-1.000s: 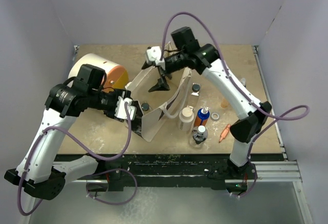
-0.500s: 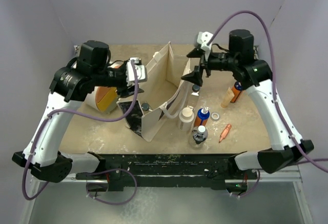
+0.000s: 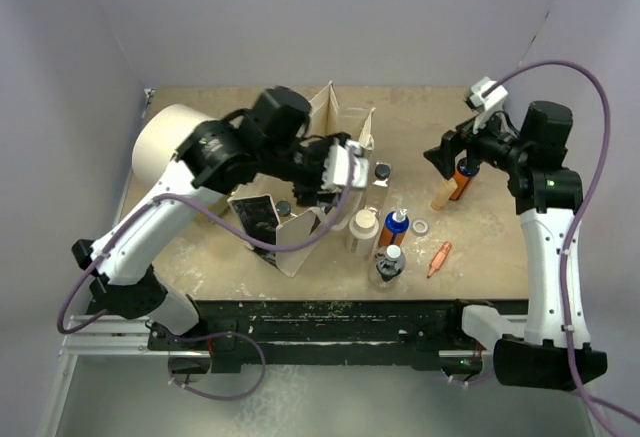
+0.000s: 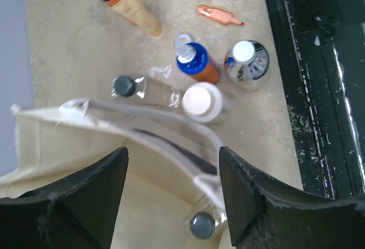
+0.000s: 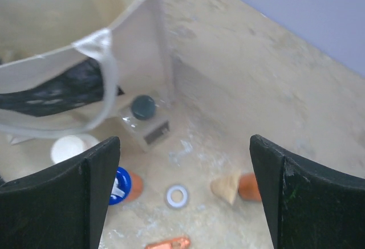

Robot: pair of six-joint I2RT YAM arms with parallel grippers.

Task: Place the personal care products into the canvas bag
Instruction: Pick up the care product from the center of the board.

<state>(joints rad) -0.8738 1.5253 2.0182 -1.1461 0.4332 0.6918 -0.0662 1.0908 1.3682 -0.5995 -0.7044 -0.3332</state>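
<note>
The cream canvas bag (image 3: 300,232) stands open at centre, its handle (image 4: 188,125) drooping. My left gripper (image 3: 322,182) hangs open and empty over the bag's mouth (image 4: 171,203). A clear black-capped bottle (image 4: 201,224) sits at the bag's near rim; I cannot tell if it is inside. To the right stand another clear black-capped bottle (image 3: 381,171), a white tan-capped bottle (image 3: 362,225), an orange blue-topped bottle (image 3: 395,227) and a clear white-capped bottle (image 3: 388,265). My right gripper (image 3: 443,154) is open and empty (image 5: 185,198) above the beige tapered bottle (image 3: 443,195) and an orange dark-topped bottle (image 3: 462,172).
The big white drum (image 3: 170,142) lies at the back left, beside my left arm. A white ring (image 3: 420,226) and a small orange piece (image 3: 438,257) lie among the bottles. The table's black front rail (image 4: 319,89) runs close in front of the bottles.
My left arm has swung right from the bag's left side to over its mouth. My right arm has pulled away from the bag to the right, above the beige and orange bottles.
</note>
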